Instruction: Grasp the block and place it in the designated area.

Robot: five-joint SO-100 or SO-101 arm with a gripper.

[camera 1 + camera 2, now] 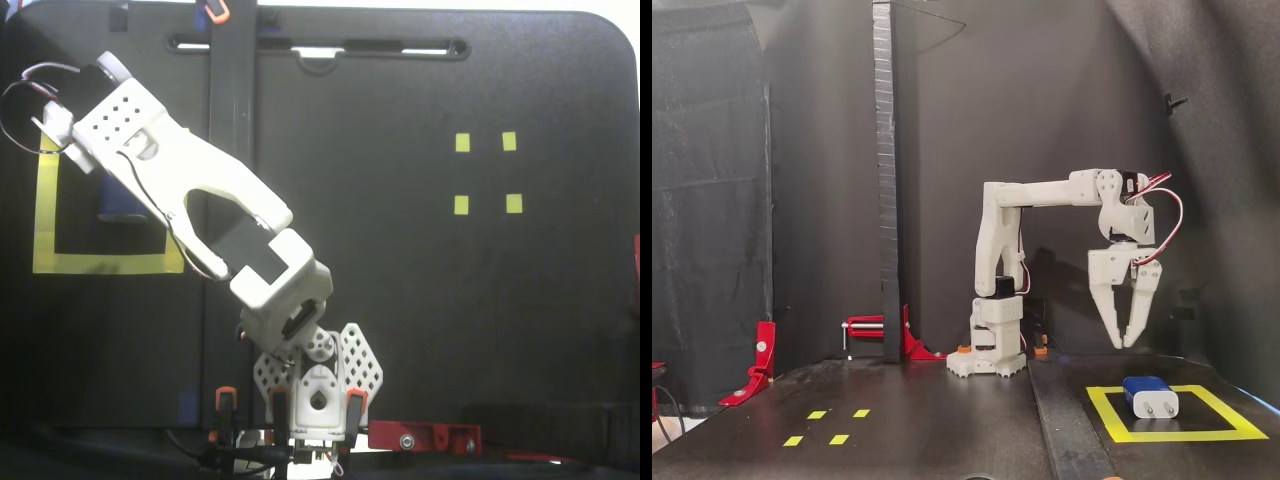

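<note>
The dark-blue block [1150, 397] lies flat on the floor inside the designated area [1110, 412], a wide yellow tape frame, with its pale prongs toward the camera. From above, only a bit of the block [118, 206] shows under the white arm, inside the yellow frame [42, 205]. My gripper [1121, 345] hangs pointing down above the block, near its prong end and apart from it. Its fingers [1106, 310] are drawn together and hold nothing. In the top-down fixed view the wrist hides the fingers.
Four small yellow tape squares [485, 172] mark the other side of the black table, also seen low at the left [825, 427]. A tall black post [885, 180] stands beside the arm's base [985, 360]. Red clamps [762, 360] sit at the table's edge.
</note>
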